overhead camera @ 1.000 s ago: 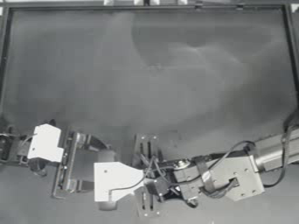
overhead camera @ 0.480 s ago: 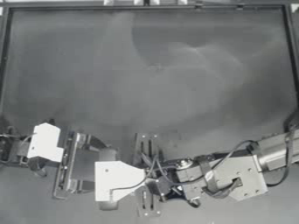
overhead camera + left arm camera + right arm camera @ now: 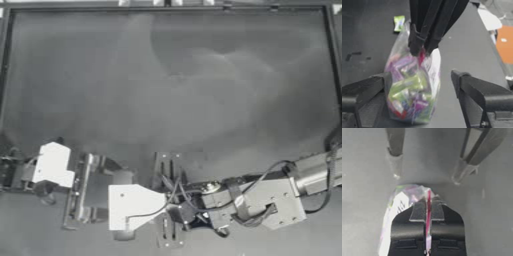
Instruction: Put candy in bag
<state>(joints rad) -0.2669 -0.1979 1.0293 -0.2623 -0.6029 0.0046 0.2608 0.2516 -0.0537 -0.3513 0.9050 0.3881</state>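
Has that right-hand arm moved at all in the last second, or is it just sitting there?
Yes, slightly. Seen from above, the right gripper, shut on the bag, has crept away from the left gripper, judged against the table's right edge.

Dark table (image 3: 174,75), matte, bare over most of its surface. Bag (image 3: 413,87) rests on it near the front edge; candy (image 3: 399,23) lies flat just beside the bag.

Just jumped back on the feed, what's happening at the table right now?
The right gripper is shut on the bag, pinching its pink-red seal strip and holding it in front of the left gripper, whose jaws stand open on either side of it. The candy lies loose on the table, not yet bagged.
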